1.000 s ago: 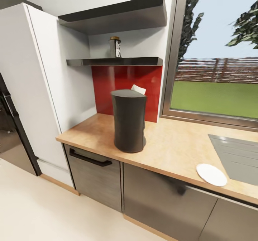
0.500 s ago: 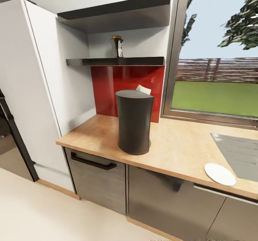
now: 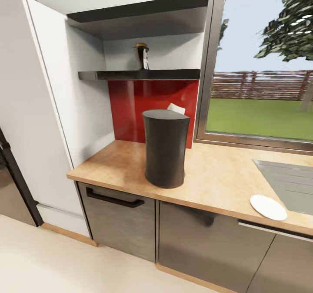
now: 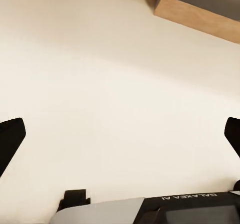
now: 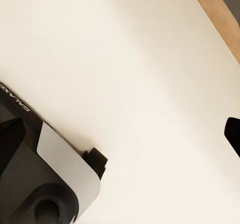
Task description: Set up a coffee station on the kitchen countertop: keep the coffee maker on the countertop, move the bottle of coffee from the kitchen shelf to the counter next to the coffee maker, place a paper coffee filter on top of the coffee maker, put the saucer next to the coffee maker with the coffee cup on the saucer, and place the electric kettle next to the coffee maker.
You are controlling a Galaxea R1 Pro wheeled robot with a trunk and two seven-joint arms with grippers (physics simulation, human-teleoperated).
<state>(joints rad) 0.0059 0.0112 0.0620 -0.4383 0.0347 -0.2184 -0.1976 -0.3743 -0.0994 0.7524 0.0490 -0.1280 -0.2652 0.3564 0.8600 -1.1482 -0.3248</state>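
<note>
Since a second earlier I had shifted slightly to the left, sliding the near things rightward in the head view. The bottle of coffee (image 3: 140, 57) stood on the shelf (image 3: 139, 74), above the coffee maker (image 3: 165, 148) on the countertop (image 3: 217, 177). The left gripper (image 4: 120, 134) hung spread wide and empty; the right gripper's state I could not tell. Reaching up, an arm could clip the maker or topple the bottle.
</note>
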